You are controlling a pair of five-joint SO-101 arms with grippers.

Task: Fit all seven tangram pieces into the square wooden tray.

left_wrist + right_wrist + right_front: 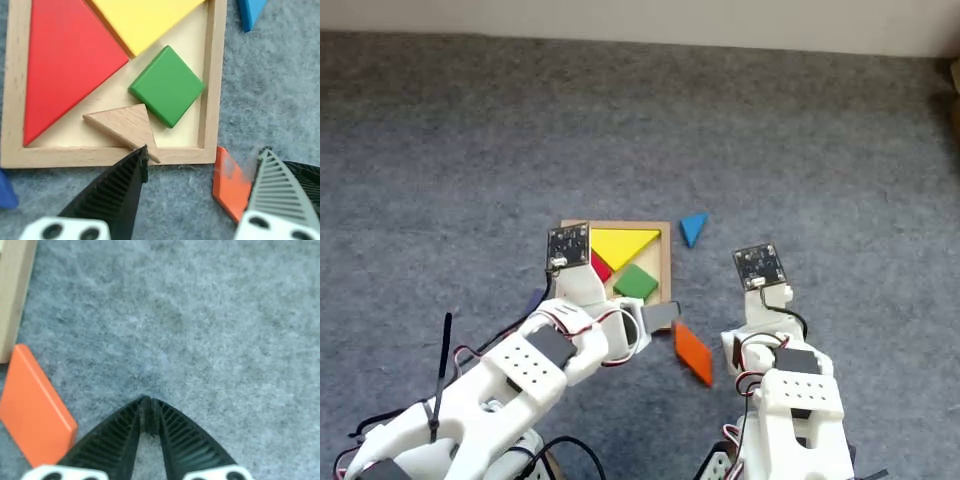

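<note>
The square wooden tray (pixel 212 75) (pixel 665 262) holds a big red triangle (pixel 65 60), a big yellow triangle (pixel 145 17) (pixel 623 245), a green square (pixel 167 85) (pixel 636 282) and a plain wooden small triangle (pixel 125 125). One corner of the wooden triangle overlaps the tray's near rim. My left gripper (pixel 204 155) (pixel 655 315) is open over that rim, holding nothing, its black fingertip (pixel 141 155) at that corner. An orange parallelogram (pixel 229 185) (pixel 693 352) (pixel 35 410) lies on the carpet outside the tray's near corner. My right gripper (pixel 148 405) is shut and empty above bare carpet beside it.
A light blue triangle (pixel 692 228) (pixel 250 12) lies on the grey carpet just beyond the tray's far right corner. A dark blue piece (pixel 5 190) peeks in near the tray's near left corner. A tray corner (pixel 12 290) shows beside the orange piece.
</note>
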